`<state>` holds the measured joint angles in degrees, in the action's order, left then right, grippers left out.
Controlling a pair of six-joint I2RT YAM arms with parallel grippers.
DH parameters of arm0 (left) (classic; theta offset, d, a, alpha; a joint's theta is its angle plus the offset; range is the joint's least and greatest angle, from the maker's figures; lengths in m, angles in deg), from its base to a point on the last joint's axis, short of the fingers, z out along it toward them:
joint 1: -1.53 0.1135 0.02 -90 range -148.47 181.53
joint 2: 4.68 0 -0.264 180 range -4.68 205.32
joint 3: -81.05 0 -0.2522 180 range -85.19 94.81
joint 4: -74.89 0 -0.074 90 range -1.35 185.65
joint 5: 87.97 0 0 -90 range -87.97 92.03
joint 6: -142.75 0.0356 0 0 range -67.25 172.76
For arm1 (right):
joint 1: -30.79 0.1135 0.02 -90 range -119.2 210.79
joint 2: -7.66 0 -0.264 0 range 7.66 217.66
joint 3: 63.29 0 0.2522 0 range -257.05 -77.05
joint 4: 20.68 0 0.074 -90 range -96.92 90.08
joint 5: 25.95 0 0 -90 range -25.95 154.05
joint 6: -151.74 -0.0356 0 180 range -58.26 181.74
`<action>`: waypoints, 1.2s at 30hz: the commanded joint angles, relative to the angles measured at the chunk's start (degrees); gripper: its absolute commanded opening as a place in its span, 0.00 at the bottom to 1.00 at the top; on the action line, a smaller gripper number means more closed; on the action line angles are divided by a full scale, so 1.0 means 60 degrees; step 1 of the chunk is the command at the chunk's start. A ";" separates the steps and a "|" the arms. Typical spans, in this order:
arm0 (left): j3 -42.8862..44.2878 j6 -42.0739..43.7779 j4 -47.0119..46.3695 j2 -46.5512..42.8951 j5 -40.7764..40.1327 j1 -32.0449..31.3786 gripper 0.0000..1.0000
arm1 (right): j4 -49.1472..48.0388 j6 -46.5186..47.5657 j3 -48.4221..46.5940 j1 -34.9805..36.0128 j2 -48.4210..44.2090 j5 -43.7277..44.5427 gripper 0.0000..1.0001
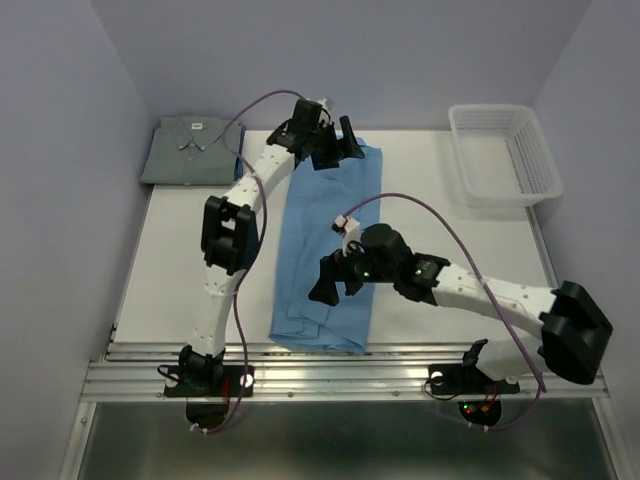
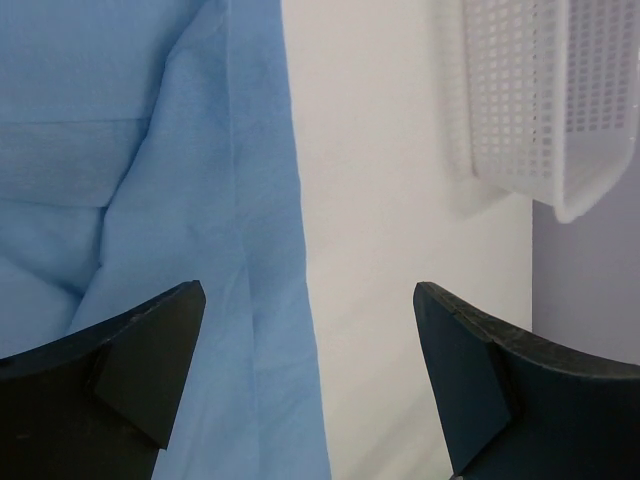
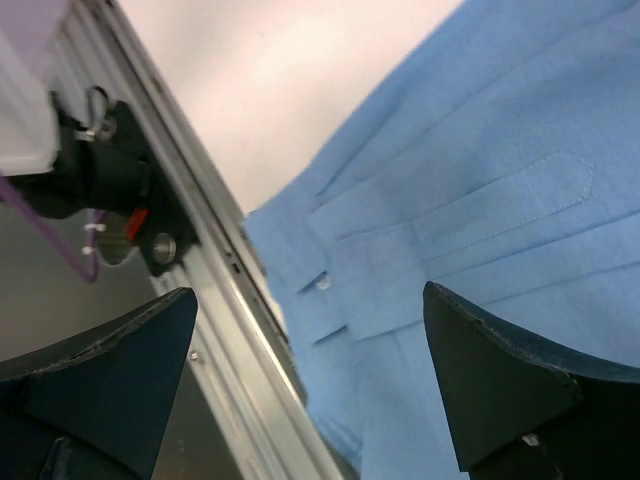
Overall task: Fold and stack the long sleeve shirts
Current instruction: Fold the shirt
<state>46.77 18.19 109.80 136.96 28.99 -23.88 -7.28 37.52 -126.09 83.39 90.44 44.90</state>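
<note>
The light sky-blue shirt (image 1: 328, 250) lies as a long narrow strip down the middle of the table, sleeves folded in. It fills the left of the left wrist view (image 2: 150, 200) and the right of the right wrist view (image 3: 480, 200), where a buttoned cuff shows. The grey shirt (image 1: 192, 150) lies folded at the far left corner, its white neck label up. My left gripper (image 1: 340, 148) hovers open over the blue shirt's far end. My right gripper (image 1: 335, 282) hovers open over the shirt's near half.
A white mesh basket (image 1: 503, 155) stands at the far right, also in the left wrist view (image 2: 540, 100). The table's metal front rail (image 1: 340, 370) runs along the near edge, close to the shirt's hem. Purple walls enclose the table.
</note>
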 commanded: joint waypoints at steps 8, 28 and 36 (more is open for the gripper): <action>-0.8598 0.0344 0.0626 -0.9040 -0.4259 0.0265 0.99 | 0.3734 -0.2185 0.2486 0.0081 -0.4157 0.1113 1.00; -2.0308 -0.4712 -0.0358 -1.8378 -0.1404 -0.1170 0.99 | 0.0179 -0.4677 0.4994 0.0169 -0.3545 -0.0308 1.00; -1.9974 -0.4157 -0.1151 -1.6637 -0.1709 -0.1200 0.50 | -0.0790 -0.5190 0.4643 0.0169 -0.2519 0.0160 0.57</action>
<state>-74.23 -8.78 105.10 33.73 20.24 -30.68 -6.28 7.92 -95.75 84.14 73.87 43.10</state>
